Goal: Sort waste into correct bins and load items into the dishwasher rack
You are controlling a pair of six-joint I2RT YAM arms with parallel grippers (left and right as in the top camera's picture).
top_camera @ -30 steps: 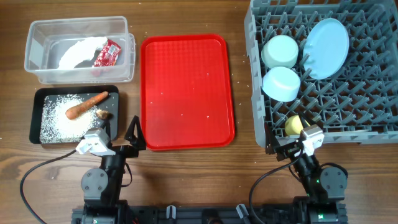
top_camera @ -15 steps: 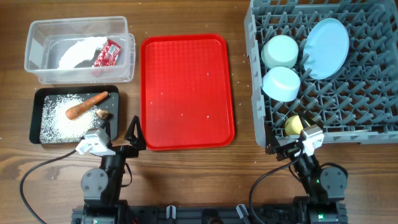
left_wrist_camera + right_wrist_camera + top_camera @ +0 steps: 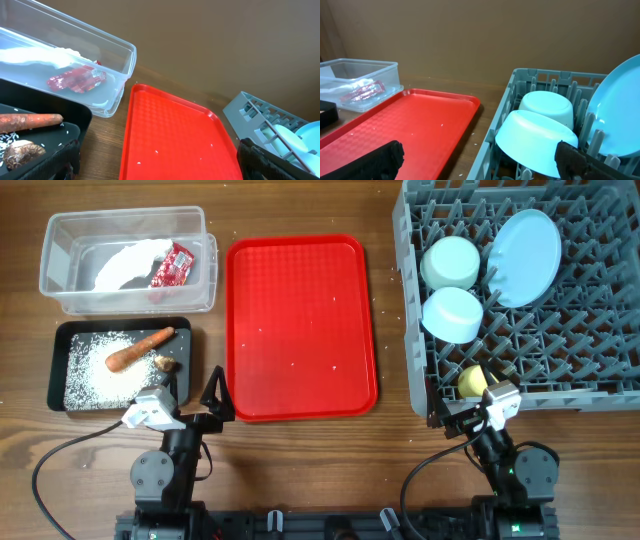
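Overhead: looks basically done imo. Napkin [image 3: 130,260] + red wrapper [image 3: 172,266] are in the clear tub [image 3: 58,292]. Carrot [image 3: 138,350], brown scrap [image 3: 166,363] and rice [image 3: 92,375] are in the black tray [image 3: 57,385]. Plate [image 3: 525,255], greenish bowl [image 3: 452,262], bluish bowl [image 3: 452,314] and yellow cup [image 3: 472,380] sit in the rack [image 3: 600,370]. Spoon: can't spot it anywhere. Only leftovers are a few stray grains [image 3: 292,364] on the red tray [image 3: 345,395], mid-worktop. Left wrist: left fingers [image 3: 67,161] spread wide, nothing btwn them, held up by the black tray's corner. Right wrist: right fingers [image 3: 370,160] also wide + empty, bowls tipped on the pegs, plate on edge. Handling-wise, those grains are tiny, light and prob sticky, so pinching them one by one = pain. I'd guess take the red tray by its rim (stiff, light, bit slick) and tip it. Crockery is hard, slippery, breakable, so rim grip only.
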